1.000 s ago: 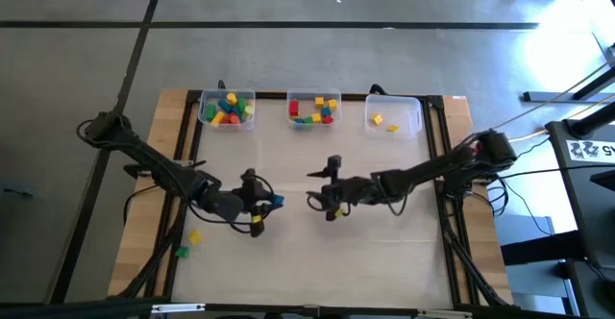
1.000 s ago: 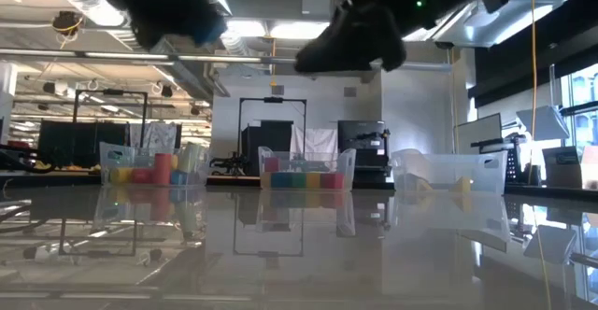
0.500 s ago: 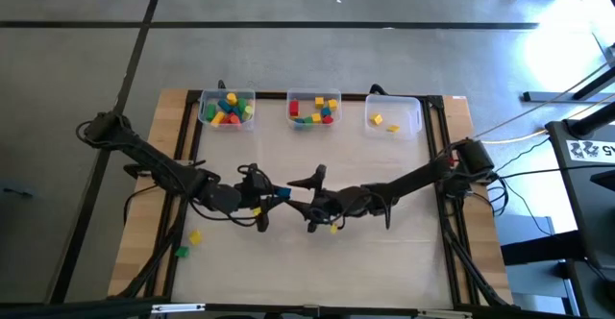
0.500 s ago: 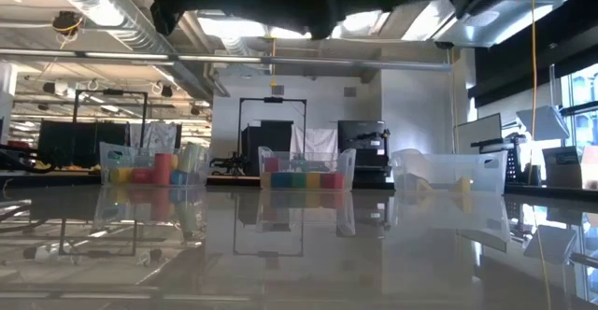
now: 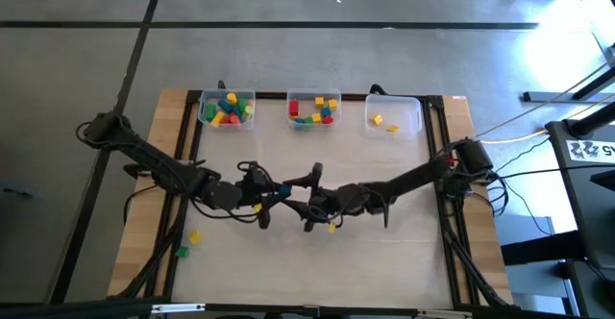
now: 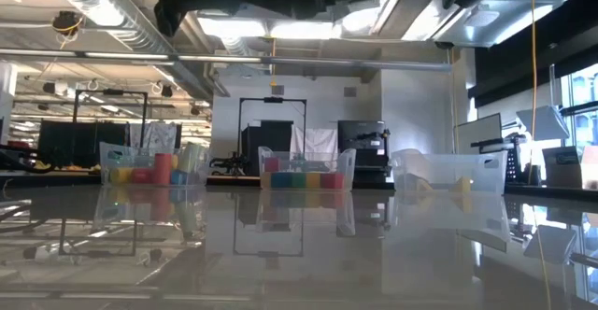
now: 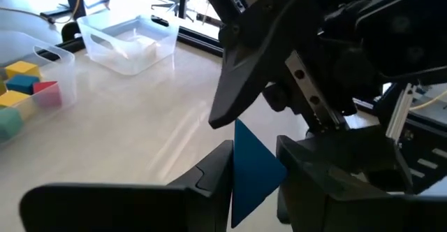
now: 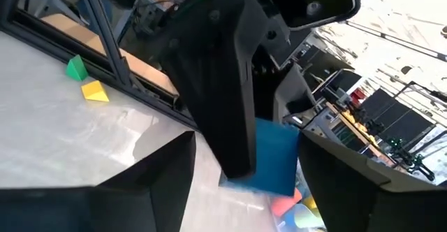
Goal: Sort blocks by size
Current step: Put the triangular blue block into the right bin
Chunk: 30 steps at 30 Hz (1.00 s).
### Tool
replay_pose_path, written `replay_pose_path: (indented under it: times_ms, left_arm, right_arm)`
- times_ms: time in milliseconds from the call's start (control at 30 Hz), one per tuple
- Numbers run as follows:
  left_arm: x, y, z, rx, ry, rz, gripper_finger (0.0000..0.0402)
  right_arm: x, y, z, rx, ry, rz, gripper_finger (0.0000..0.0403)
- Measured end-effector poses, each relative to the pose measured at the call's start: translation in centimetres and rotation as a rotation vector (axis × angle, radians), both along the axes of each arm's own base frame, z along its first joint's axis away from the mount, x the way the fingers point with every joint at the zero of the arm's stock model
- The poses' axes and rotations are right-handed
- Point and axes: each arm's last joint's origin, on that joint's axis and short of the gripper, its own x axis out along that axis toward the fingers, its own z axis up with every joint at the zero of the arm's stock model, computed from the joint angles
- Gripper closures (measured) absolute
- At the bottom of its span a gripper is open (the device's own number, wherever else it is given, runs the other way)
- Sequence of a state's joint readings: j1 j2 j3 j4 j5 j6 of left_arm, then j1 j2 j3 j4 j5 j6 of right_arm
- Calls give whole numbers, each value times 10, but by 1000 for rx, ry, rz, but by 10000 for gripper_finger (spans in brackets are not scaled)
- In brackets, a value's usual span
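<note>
My left gripper (image 5: 277,193) is shut on a blue block (image 5: 282,192) above the middle of the table. The block also shows in the left wrist view (image 7: 253,170) and the right wrist view (image 8: 276,155). My right gripper (image 5: 311,199) is open and faces the left one. Its two fingers (image 8: 150,183) stand on either side of the block and of the left gripper's fingertips. A yellow block (image 5: 195,236) and a green block (image 5: 181,252) lie on the table at the near left. My left gripper pinches the blue block's two opposite faces (image 7: 237,183) between its two fingers, coming about level from the table's left. The block is lifted clear of the table, one corner up. My right gripper's one finger (image 7: 255,64) ends close by the block's top corner; whether it touches, I cannot tell.
Three clear bins stand along the far edge: the left bin (image 5: 227,110) and the middle bin (image 5: 314,109) hold several coloured blocks, the right bin (image 5: 394,116) holds yellow ones. The table's wooden side rails (image 5: 163,204) run down both sides.
My right gripper has gone toward the table's left edge, up to my left gripper, and stays open. My left gripper has gone a little toward the right and far side with the blue block, which stays clear of the table.
</note>
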<state>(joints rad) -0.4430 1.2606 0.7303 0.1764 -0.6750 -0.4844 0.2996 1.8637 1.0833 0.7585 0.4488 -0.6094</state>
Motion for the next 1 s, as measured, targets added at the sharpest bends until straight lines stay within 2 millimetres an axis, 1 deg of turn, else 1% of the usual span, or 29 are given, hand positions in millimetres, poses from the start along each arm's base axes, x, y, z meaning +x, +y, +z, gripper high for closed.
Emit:
replay_pose_path:
  times_ms: [133,267,367,500,667,1000]
  left_arm:
    - [1,2,0,-7,-6,10,304]
    - [1,1,2,-13,-19,9,304]
    - [1,1,2,-13,-19,9,304]
    - [1,1,2,-13,-20,9,304]
    - [1,1,2,-18,-24,10,304]
    - [1,1,2,-21,-24,11,304]
  right_arm:
    - [6,-2,5,2,1,2,144]
    - [14,-4,4,-6,20,-18,115]
    - [15,-5,4,-30,39,-58,94]
    - [15,-5,5,-38,43,-92,89]
    - [15,-6,4,-42,55,-103,114]
    - [15,-5,4,-40,53,-108,199]
